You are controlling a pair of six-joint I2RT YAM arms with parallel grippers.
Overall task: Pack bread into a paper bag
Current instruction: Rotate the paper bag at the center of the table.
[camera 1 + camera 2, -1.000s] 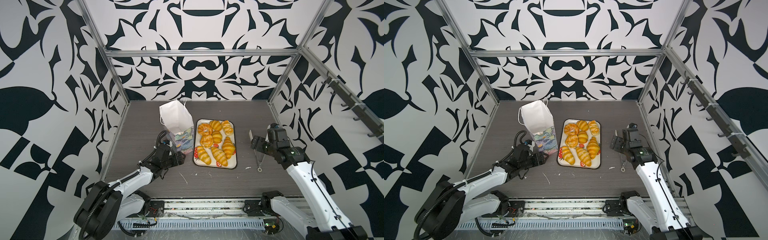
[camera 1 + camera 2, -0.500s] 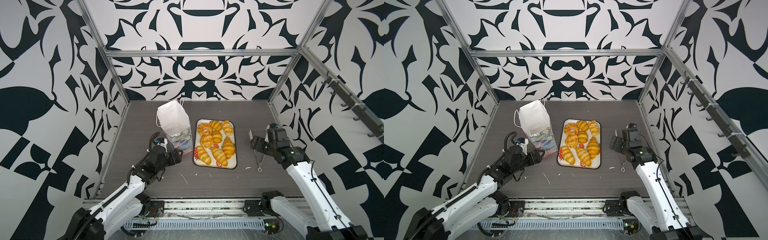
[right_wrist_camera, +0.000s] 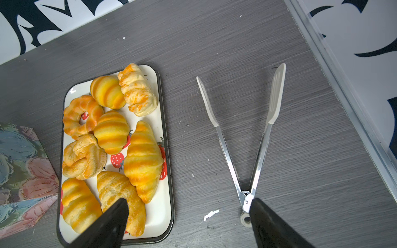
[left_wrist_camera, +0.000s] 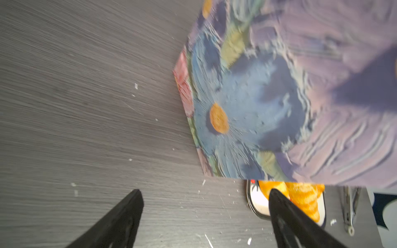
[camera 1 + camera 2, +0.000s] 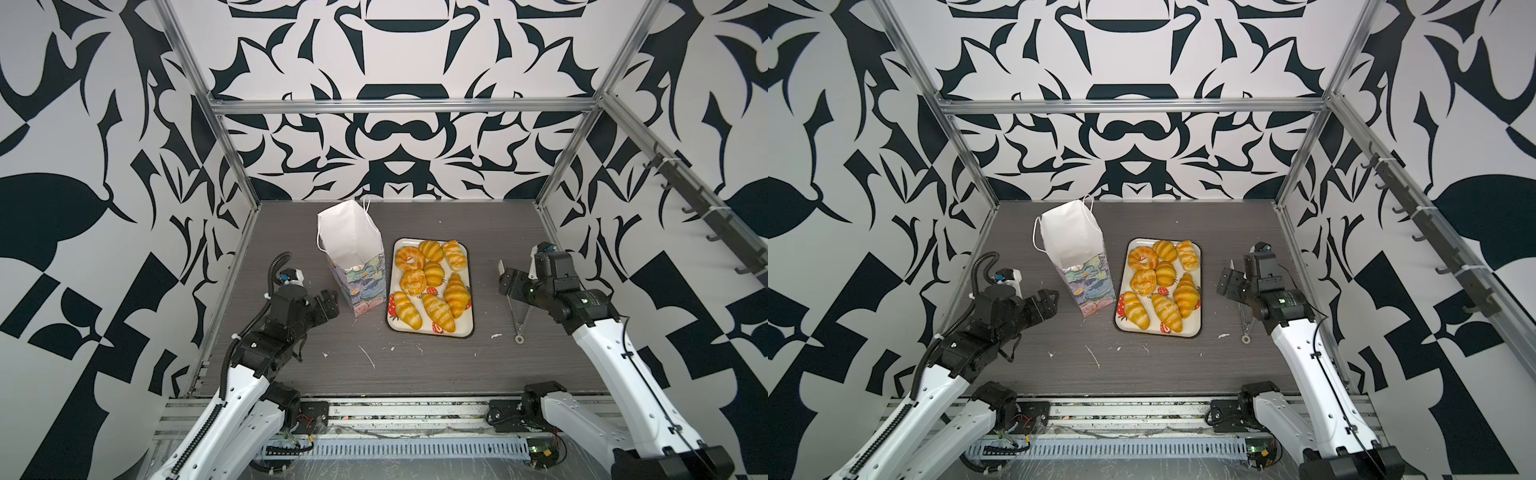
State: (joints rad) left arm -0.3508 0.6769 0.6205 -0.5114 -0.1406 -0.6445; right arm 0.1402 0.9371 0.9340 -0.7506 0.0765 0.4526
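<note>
Several golden croissants and ring buns, the bread (image 5: 432, 282) (image 5: 1163, 286) (image 3: 111, 128), lie on a cream strawberry tray (image 5: 465, 328) (image 3: 159, 212). Just left of the tray stands the paper bag (image 5: 353, 249) (image 5: 1071, 241), upright, its mouth open and white inside, floral outside (image 4: 257, 96). My left gripper (image 5: 328, 303) (image 5: 1050, 303) (image 4: 205, 193) is open, low over the table, a short way left of the bag's base, touching nothing. To the right of the tray my right gripper (image 5: 505, 276) (image 5: 1227, 278) (image 3: 189, 201) hangs open and empty.
Metal tongs (image 5: 519, 320) (image 3: 225, 148) with white tips lie spread open on the table to the right of the tray, under my right gripper. White crumbs (image 5: 368, 357) dot the grey table in front. Patterned walls and aluminium posts enclose the table.
My left gripper has drawn back leftward from the bag's base and opened wider, and its arm has risen. The bag's top swayed slightly. The right arm has moved only slightly.
</note>
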